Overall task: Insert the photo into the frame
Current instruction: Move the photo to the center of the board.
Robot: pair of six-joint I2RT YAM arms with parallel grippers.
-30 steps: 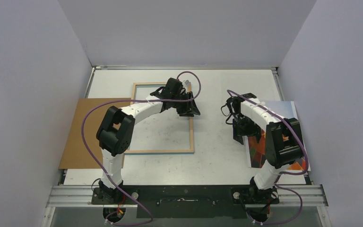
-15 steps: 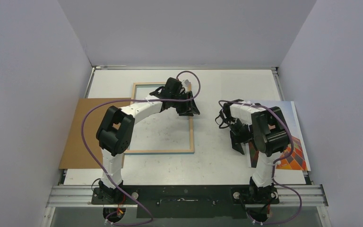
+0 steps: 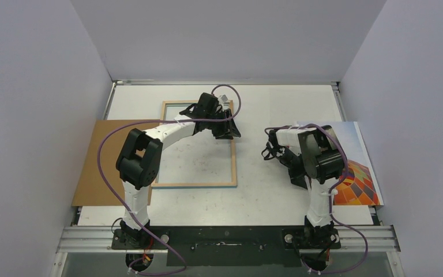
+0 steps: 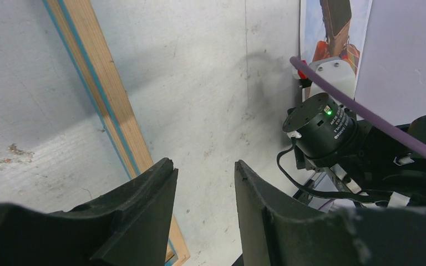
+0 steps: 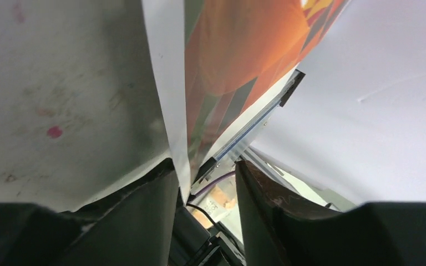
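Note:
The frame (image 3: 234,167) lies wood-coloured back up on the table's left half. In the left wrist view its rail (image 4: 102,94) shows a thin blue edge. My left gripper (image 3: 229,126) is open and empty just above the frame's right rail (image 4: 204,163). The photo (image 3: 355,173), an orange balloon on pale blue, lies at the right edge of the table. It also shows far off in the left wrist view (image 4: 333,22). My right gripper (image 3: 296,173) is at the photo's left edge. Its jaws (image 5: 205,163) stand open around the photo's white edge (image 5: 238,50), which rests against one finger.
A plain brown backing board (image 3: 109,161) lies left of the frame, partly under it and over the table's left edge. Grey walls close in on both sides and at the back. The right arm's wrist (image 4: 327,127) and purple cable sit close to the left gripper.
My right arm has swung and dropped, bringing its gripper onto the photo's left edge; more of the photo now shows. My left gripper has shifted slightly back along the frame's right rail.

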